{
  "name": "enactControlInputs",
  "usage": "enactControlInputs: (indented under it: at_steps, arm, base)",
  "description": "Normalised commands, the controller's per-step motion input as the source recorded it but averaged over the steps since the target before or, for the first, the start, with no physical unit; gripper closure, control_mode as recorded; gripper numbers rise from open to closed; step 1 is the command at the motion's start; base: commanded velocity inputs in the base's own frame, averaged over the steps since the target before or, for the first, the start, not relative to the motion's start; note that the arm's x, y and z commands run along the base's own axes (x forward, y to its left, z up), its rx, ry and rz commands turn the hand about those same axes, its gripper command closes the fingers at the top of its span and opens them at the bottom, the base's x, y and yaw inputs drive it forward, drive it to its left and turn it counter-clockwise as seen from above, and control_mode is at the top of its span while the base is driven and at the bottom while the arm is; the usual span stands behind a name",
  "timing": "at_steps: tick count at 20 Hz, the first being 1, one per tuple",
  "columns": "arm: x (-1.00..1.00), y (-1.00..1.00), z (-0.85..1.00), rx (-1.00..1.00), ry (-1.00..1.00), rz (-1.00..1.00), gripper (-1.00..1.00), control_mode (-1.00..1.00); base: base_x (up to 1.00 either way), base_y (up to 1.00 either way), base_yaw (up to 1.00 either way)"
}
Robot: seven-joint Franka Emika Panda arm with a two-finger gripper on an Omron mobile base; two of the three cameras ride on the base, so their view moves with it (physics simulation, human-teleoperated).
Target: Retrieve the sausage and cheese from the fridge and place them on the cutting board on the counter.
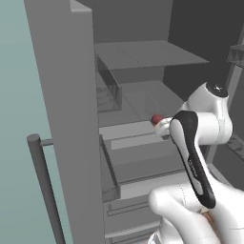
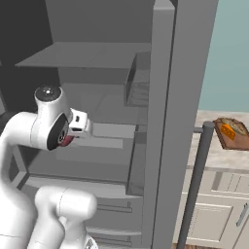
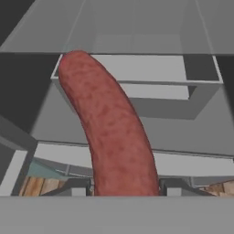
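The reddish-brown sausage (image 3: 109, 132) lies roughly level between my fingertips, and my gripper (image 3: 125, 188) is shut on one end. In the left base view its red tip (image 1: 156, 118) pokes out past my hand (image 1: 164, 126), which is inside the open fridge (image 1: 138, 95) over the drawers. In the right base view a sliver of the sausage (image 2: 68, 140) shows under the wrist. The brown cutting board (image 2: 223, 141) lies on the pale counter (image 2: 211, 160) to the right of the fridge, with the orange cheese (image 2: 228, 130) resting on it.
Grey shelves (image 1: 143, 55) and pull-out drawers (image 1: 143, 157) surround the hand. The open fridge doors (image 1: 62, 119) (image 2: 180, 97) with long bar handles (image 1: 45, 190) (image 2: 194, 185) flank the arm on both sides. Cream cabinet fronts (image 2: 214, 214) sit under the counter.
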Motion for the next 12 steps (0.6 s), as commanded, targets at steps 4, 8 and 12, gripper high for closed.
enactControlInputs:
  at_steps: [4, 8, 12]
  arm:
    - [0.03, -0.06, -0.23, 0.02, -0.01, 0.03, 1.00, -1.00]
    - [0.00, 0.00, 0.00, 0.00, 0.00, 0.00, 1.00, -1.00]
    - [0.00, 0.00, 0.00, 0.00, 0.00, 0.00, 1.00, -1.00]
  base:
    - [0.00, 0.00, 0.00]
    - [0.00, 0.00, 0.00]
    - [0.00, 0.00, 0.00]
